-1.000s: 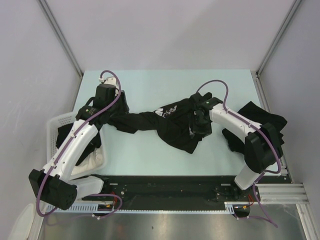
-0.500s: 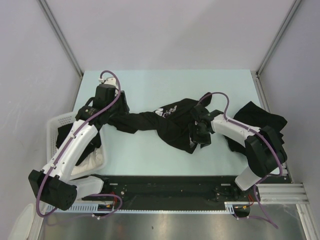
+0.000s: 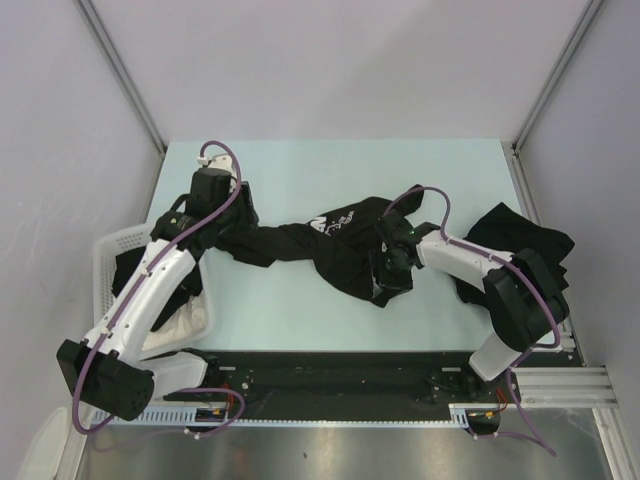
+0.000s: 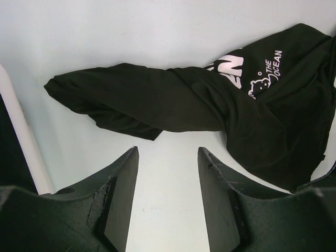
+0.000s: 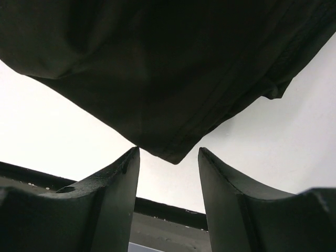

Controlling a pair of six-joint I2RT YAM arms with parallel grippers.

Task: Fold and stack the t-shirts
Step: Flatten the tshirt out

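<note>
You have one t-shirt (image 3: pixel 335 250) lying mid-bench (image 3: pixel 300 170), the basket (image 3: pixel 101 268) at its left edge, and a heap of t-shirts (image 3: pixel 522 236) at its right.

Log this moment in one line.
left gripper: open, empty, above table beside t-shirt | right gripper: open, t-shirt edge at its mouth | t-shirt: crumpled, unfolded, mid-table | other black garments: heaped at table's right edge

Bright, even, diffuse light casts only faint shadows; wrist views soften along the bottom.

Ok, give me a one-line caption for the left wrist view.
Left gripper open and empty over the pale table, facing a crumpled black t-shirt with white printed lettering.
</note>
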